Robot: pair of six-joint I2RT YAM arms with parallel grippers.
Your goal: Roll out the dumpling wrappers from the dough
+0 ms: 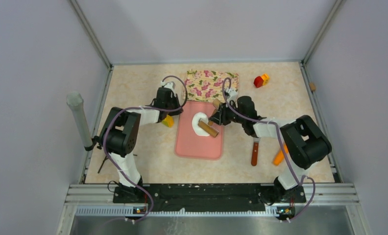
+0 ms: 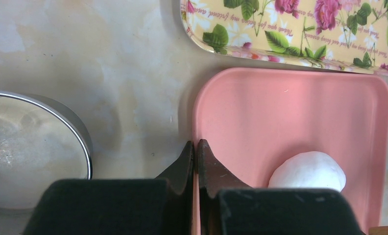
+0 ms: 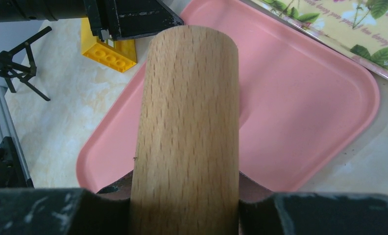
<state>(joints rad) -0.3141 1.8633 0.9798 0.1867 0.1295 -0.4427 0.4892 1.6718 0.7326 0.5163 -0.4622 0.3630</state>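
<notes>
The dough [image 1: 199,121] is a soft white lump on the far half of the pink mat [image 1: 198,145]. A wooden rolling pin [image 1: 209,129] lies slantwise over its near right side, and my right gripper [image 1: 217,120] is shut on the pin. In the right wrist view the pin [image 3: 187,112] fills the space between the fingers of the right gripper [image 3: 184,183] and hides the dough. My left gripper [image 2: 196,147] is shut on the mat's left edge [image 2: 198,112], with the dough [image 2: 308,171] to its right. No dumpling wrappers are in view.
A floral tray [image 1: 211,84] lies just behind the mat. A silver metal ring [image 2: 82,134] and a yellow brick [image 1: 168,121] sit left of the mat. A wooden-handled tool [image 1: 254,152] and an orange piece [image 1: 279,155] lie to the right, and a red-yellow toy [image 1: 261,80] sits far right.
</notes>
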